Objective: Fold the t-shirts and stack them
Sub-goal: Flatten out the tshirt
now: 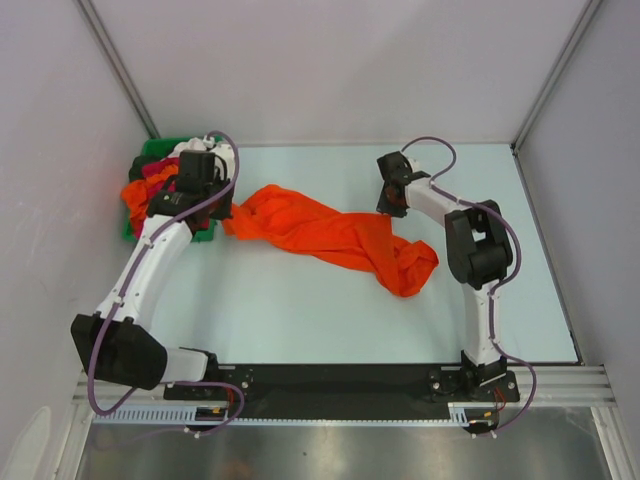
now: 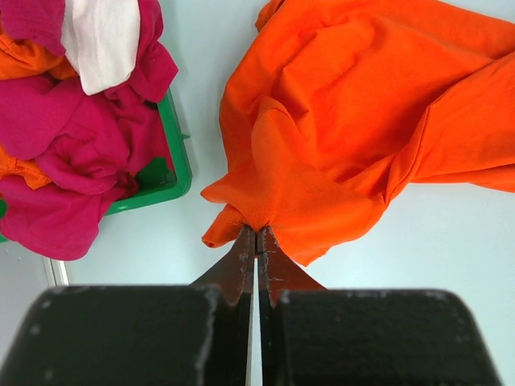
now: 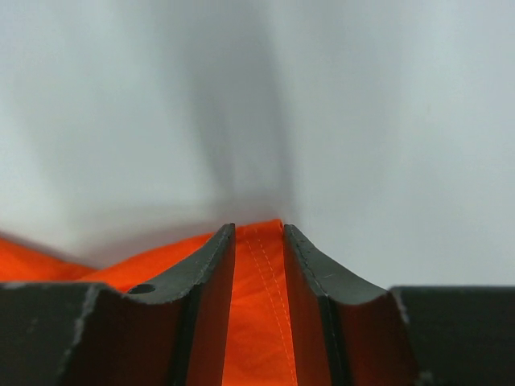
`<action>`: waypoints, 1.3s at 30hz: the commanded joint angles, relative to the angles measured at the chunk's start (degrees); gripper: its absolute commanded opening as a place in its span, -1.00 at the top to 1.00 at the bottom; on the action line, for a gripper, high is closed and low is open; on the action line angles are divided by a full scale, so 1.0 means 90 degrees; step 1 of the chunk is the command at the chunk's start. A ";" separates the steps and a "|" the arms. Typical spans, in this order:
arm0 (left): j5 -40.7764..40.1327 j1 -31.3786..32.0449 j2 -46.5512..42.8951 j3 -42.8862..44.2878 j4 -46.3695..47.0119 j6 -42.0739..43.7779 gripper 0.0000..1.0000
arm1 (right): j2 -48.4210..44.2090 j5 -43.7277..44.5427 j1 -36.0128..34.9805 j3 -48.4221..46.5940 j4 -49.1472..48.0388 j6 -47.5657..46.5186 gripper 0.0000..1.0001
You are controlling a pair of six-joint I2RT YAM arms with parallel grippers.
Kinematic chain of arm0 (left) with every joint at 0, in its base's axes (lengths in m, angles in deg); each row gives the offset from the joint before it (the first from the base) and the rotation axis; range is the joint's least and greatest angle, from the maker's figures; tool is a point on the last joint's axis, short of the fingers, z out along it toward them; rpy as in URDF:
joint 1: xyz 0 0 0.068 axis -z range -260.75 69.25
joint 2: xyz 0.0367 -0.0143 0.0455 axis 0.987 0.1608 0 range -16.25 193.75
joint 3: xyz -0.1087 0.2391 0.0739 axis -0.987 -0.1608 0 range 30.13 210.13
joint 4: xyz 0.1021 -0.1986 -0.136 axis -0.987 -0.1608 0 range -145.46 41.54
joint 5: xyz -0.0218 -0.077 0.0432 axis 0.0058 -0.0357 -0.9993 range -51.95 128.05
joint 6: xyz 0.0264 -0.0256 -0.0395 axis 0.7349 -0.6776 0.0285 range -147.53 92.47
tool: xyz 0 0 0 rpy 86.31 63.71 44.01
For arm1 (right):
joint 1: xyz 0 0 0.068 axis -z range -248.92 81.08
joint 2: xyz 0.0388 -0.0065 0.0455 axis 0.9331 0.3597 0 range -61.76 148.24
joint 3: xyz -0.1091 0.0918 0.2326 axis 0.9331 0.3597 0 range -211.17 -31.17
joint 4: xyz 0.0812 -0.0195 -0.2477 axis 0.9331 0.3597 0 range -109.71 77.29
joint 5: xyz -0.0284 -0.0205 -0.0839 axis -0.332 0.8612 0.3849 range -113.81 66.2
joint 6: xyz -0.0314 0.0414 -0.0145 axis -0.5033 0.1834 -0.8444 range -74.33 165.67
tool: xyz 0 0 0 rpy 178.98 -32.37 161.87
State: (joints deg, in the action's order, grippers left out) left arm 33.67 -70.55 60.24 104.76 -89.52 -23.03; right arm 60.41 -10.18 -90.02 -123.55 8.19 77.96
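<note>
— Fingers first: how do they stand?

— Left fingers [image 2: 241,259] are pressed together with only a hairline between them, and the left gripper [image 2: 257,235] pinches a gathered corner of the orange t-shirt [image 2: 346,104]. Right fingers [image 3: 211,265] sit a narrow slot apart, a stitched hem filling that slot up to the tips, so I judge the right gripper [image 3: 257,232] to be still closing on the same shirt.

— Where does the shirt lie?

— On the table [image 1: 300,320], crumpled into a long rope. In the top view its long axis runs from upper left, just beside the green bin [image 1: 150,150], down to a bunched end right of centre.

— And the rest of the shirts?

— Magenta, white and orange ones [image 2: 72,137] are heaped in the bin, at the upper left of the left wrist view.

— What does the next move turn on?

— Both grippers lie along the shirt's far edge, the left at its upper-left end, the right further along towards the upper right. Drawing them apart along that axis would probably spread the cloth. The loose bunched end is nearer the right arm.
</note>
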 commanded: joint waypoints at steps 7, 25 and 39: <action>-0.0060 -0.0029 -0.0071 -0.0157 0.0216 -0.0030 1.00 | 0.0274 0.0038 0.0050 -0.0235 -0.0043 -0.0014 0.30; 0.0116 -0.0029 -0.0090 -0.0206 0.0236 -0.0099 1.00 | -0.0049 0.0087 0.0020 0.0401 -0.0141 -0.0004 1.00; 0.0018 -0.0059 0.0153 0.2016 -0.0066 -0.0031 1.00 | -0.2400 0.1160 -0.0175 -0.1150 0.0892 -0.0941 1.00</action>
State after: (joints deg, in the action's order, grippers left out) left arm 33.71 -70.66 61.39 112.06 -91.13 -23.17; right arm 48.93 -5.17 -91.36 -124.24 11.82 73.61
